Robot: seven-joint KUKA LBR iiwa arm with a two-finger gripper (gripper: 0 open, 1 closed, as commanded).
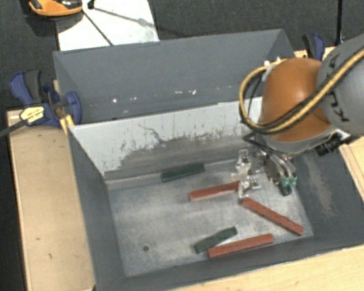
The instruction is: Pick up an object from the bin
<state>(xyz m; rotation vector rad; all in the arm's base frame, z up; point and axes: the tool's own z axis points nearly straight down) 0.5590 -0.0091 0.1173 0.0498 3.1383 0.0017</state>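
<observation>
Where a red-brown bar (211,192) lies flat near the middle of the bin (147,229), the pincer (247,180) sits at its right end, seemingly touching it; whether it stands wide or narrow I cannot tell. Just below lies a slanted bar (273,217), also red-brown; a dark green bar (183,172) lies nearer the back wall.

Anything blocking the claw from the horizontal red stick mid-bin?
Nothing visible. The claw is at the right end of the horizontal red stick. The slanted red stick lies just below it in view, close beside, not between them.
</observation>
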